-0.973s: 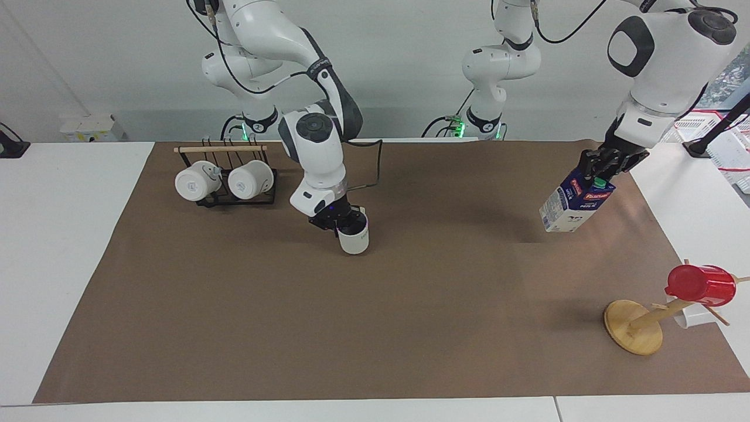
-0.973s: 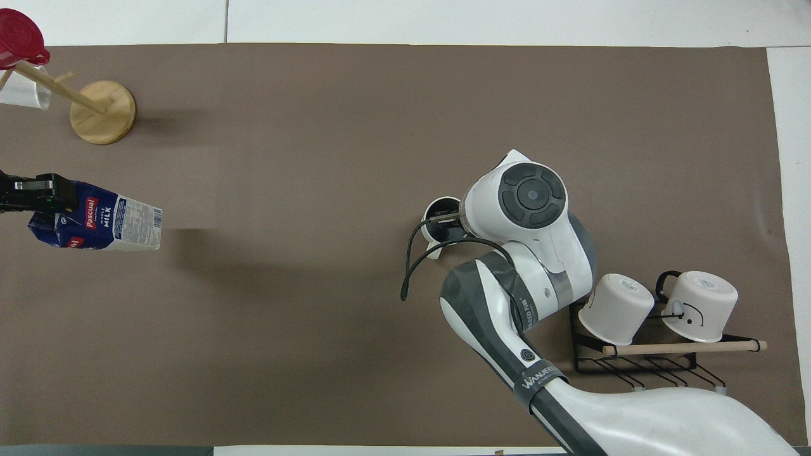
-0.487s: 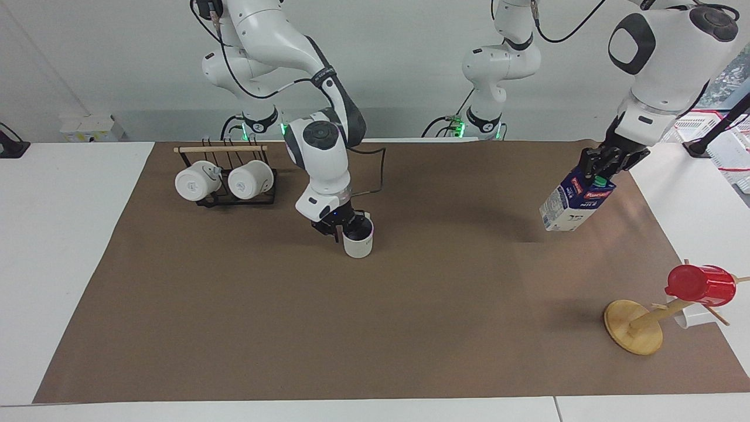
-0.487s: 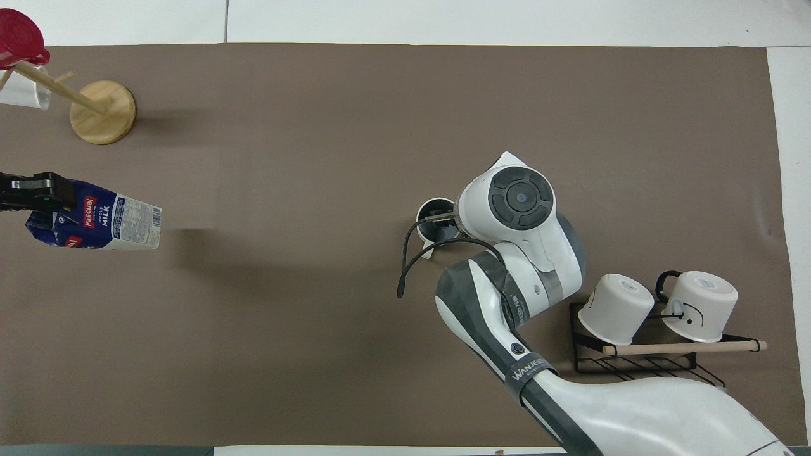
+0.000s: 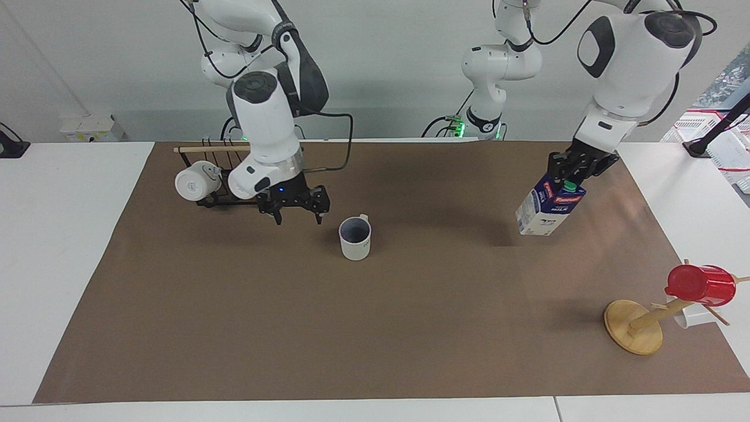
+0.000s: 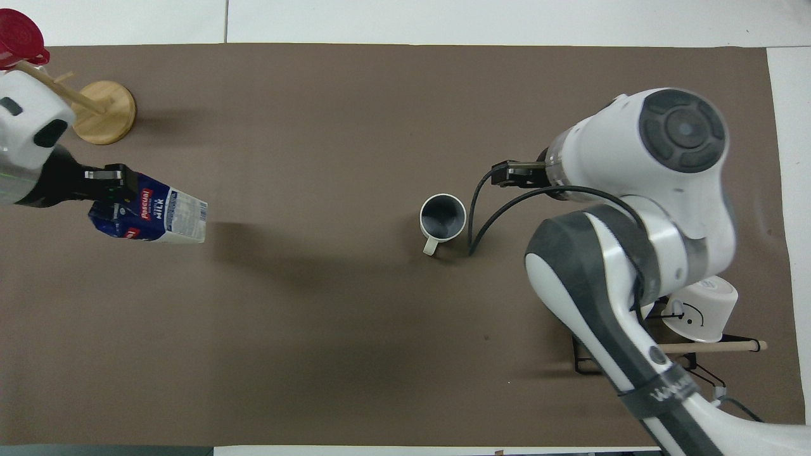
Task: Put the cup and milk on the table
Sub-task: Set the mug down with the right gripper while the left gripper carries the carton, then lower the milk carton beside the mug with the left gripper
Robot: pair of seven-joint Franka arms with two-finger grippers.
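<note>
Fingers on our right gripper (image 5: 297, 210) stand spread and empty in the facing view, upper left of centre, raised beside the black mug rack (image 5: 225, 199) and apart from the cup (image 5: 355, 238), which sits upright on the brown sheet of the table (image 5: 293, 328) near the frame's middle, handle turned toward the robots. At upper right our left gripper (image 5: 577, 168) is clamped on the gable top of the milk (image 5: 549, 207), which hangs tilted in the air over the sheet, not yet set down. We judge the carton light but soft-walled, so the stiff top ridge is the sound place to hold it; it should come upright before release or it may tip. At lower right stands a wooden mug tree (image 5: 636, 325) with a red cup (image 5: 700, 285). From overhead, the cup (image 6: 443, 217) lies at centre, its grey-blue inside showing, clear of the right gripper (image 6: 510, 173) to its upper right. We judge it rigid, breakable and smooth; rim or handle would serve. The milk (image 6: 152, 210) is at middle left, held by the left gripper (image 6: 108, 183).
</note>
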